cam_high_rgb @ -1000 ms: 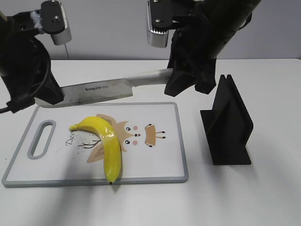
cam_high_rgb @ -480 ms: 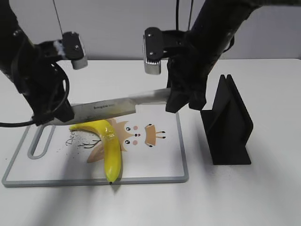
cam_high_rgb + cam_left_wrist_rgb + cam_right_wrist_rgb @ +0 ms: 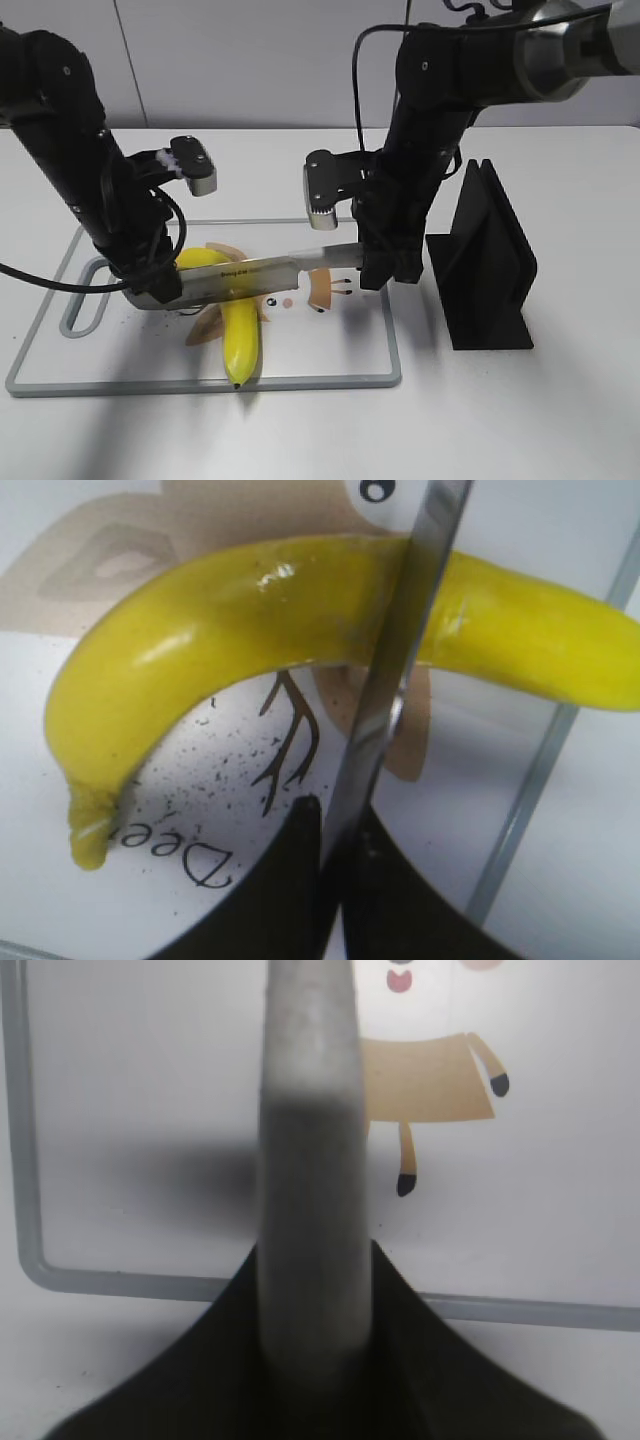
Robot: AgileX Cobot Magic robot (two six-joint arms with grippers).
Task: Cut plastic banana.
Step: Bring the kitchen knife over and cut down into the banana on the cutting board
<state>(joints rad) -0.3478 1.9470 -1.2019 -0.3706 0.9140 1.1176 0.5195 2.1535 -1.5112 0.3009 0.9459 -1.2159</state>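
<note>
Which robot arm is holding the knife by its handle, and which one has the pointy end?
The right gripper clamps the knife by its grey handle. The left gripper pinches the blade's tip end, beside the plastic banana.

Yellow plastic banana on white, grey-rimmed cutting board with tan cartoon print.

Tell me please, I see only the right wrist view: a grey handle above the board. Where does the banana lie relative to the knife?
Observer: In the left wrist view, the knife crosses the plastic banana near its middle.
Operator: Is it cut through?
Observer: I cannot tell how deep the edge is; the banana appears as one piece on the cutting board.
Operator: What holds the far end of the blade?
Observer: The left gripper is closed on it.
</note>
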